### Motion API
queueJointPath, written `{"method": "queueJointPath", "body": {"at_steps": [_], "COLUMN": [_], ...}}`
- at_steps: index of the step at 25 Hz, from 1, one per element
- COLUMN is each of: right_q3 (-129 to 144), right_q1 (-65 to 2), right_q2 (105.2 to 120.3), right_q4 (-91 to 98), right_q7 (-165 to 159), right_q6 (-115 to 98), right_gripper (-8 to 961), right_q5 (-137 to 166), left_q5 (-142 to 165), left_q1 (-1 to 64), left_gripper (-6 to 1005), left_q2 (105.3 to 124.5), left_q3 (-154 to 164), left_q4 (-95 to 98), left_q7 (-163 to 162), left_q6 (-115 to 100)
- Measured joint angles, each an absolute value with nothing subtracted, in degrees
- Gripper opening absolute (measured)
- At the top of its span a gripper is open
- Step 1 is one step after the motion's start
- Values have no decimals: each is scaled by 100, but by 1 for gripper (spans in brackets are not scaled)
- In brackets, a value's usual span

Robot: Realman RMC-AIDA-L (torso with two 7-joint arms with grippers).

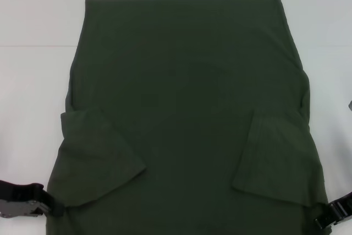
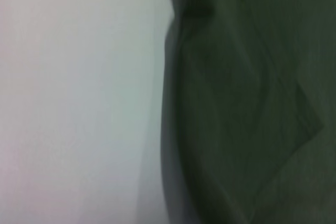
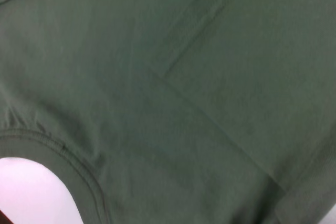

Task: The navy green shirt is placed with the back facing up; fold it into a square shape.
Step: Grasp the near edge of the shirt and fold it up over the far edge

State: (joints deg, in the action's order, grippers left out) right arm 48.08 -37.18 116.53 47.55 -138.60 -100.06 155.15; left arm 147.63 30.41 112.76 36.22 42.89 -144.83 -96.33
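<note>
**Both Grippers Set at the Near Corners, Sleeves Already In**

The navy green shirt (image 1: 187, 108) lay flat on the white table (image 1: 33, 81), plain back up, stretching away from both grippers toward the far hem. The left sleeve (image 1: 99, 155) and right sleeve (image 1: 275, 160) were tucked inward over the body. The left gripper (image 1: 52, 208) sat at the near left corner, the right gripper (image 1: 324, 221) at the near right corner, each touching the cloth's edge. Whether either had its fingers together on the fabric, I could not tell; the tips did not show clearly enough.

In my judgement, the step called for pinching both shoulder corners evenly, lifting together, and carrying them straight away toward the far hem, keeping the sleeves from slipping out.

Writing? None was readable on this plain side; the collar seam (image 3: 52, 145) appeared to carry no label.
</note>
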Motion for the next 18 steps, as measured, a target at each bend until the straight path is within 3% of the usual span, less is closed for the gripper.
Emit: {"method": "queueJointPath", "body": {"at_steps": [8,13,18], "right_q3": [4808,4803,4733], "right_q1": [-3738,-3737,-3705], "right_q2": [11647,11619,11584], "right_q4": [4755,4755,4755], "right_q7": [-13836,-13713,-13290], "right_q6": [-10015,-10102,-10521], "right_gripper": [317,102,57], "right_q5": [15512,15486,15458], "left_q5": [14720,14720,14720], "left_q1": [3057,3065,3090], "left_gripper": [40,40,40], "left_q2": [11266,11252,11157], "left_q3": [3621,3621,3621], "left_q4": [4289,4282,4163], "left_q7": [-14475,-14475,-14472], "left_q6": [-9632,-9698,-9916]}}
